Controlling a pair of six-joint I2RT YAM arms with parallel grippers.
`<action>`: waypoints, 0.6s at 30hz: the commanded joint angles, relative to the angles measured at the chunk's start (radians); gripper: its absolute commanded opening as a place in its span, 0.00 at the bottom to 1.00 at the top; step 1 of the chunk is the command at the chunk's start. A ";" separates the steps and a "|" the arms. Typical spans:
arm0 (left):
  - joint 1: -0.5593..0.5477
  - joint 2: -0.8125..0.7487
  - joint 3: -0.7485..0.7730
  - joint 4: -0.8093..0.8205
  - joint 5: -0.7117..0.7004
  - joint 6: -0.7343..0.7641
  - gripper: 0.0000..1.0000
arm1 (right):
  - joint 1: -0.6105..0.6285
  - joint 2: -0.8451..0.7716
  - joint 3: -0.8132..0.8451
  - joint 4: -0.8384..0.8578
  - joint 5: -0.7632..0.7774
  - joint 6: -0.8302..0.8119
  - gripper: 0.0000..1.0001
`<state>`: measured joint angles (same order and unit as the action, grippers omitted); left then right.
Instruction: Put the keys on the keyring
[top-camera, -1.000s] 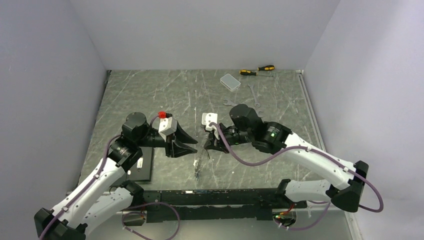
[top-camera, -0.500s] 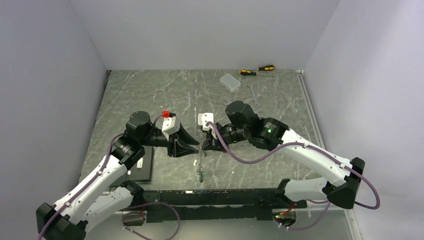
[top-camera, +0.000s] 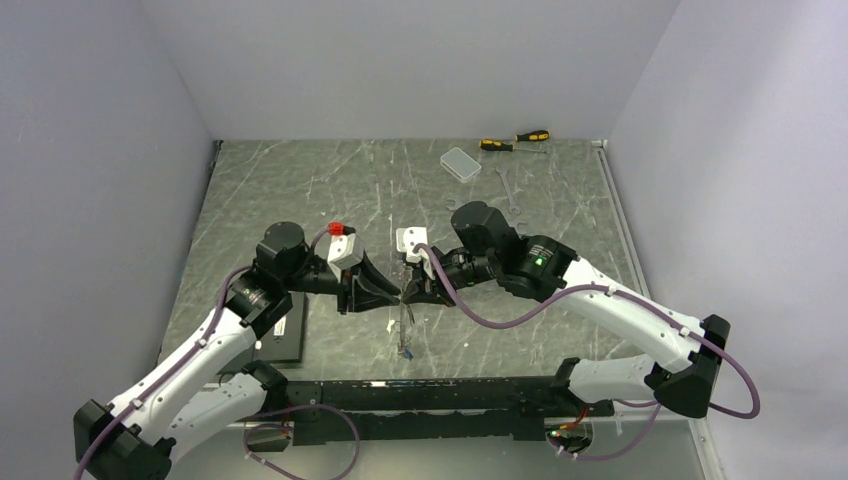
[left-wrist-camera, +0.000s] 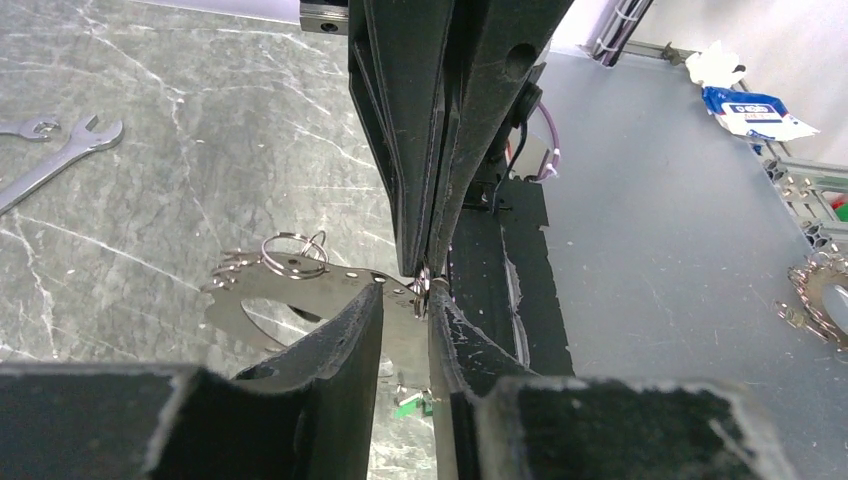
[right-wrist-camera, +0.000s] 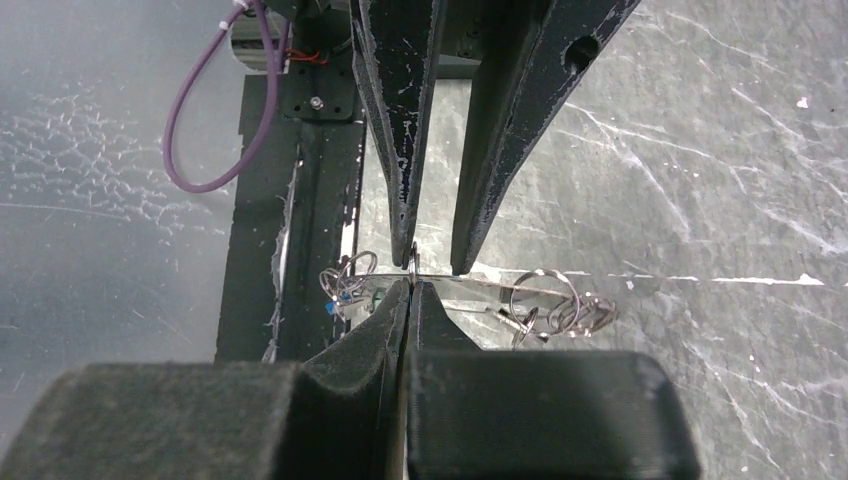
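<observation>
Right gripper (right-wrist-camera: 411, 288) seen at 6 o'clock, fingers pressed together, thin wire of keyring (right-wrist-camera: 480, 286) pinched at tips. Left gripper (right-wrist-camera: 436, 262) seen entering from 12 o'clock, fingers parted, tips close to wire. Keys (right-wrist-camera: 345, 285) bunched toward 9 o'clock, blue head glimpsed. Small split rings (right-wrist-camera: 552, 305) seen toward 3 o'clock. Purple cable (right-wrist-camera: 167, 135) looped at 10 o'clock beside black rail (right-wrist-camera: 300, 200). Marbled tabletop (right-wrist-camera: 700, 200) seen at 3 o'clock.
</observation>
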<state>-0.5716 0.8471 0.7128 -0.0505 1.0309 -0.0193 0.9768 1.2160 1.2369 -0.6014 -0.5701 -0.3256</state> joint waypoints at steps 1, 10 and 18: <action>-0.007 0.006 0.020 0.018 0.021 -0.002 0.27 | 0.000 -0.015 0.034 0.080 -0.046 -0.003 0.00; -0.010 -0.002 0.035 -0.005 0.019 -0.006 0.00 | 0.000 -0.006 0.013 0.129 -0.089 0.017 0.00; 0.000 -0.059 0.043 0.008 -0.029 -0.049 0.00 | -0.014 -0.115 -0.131 0.280 -0.043 0.090 0.44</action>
<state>-0.5774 0.8402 0.7204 -0.0975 1.0130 -0.0227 0.9710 1.1820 1.1591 -0.4801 -0.5976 -0.2737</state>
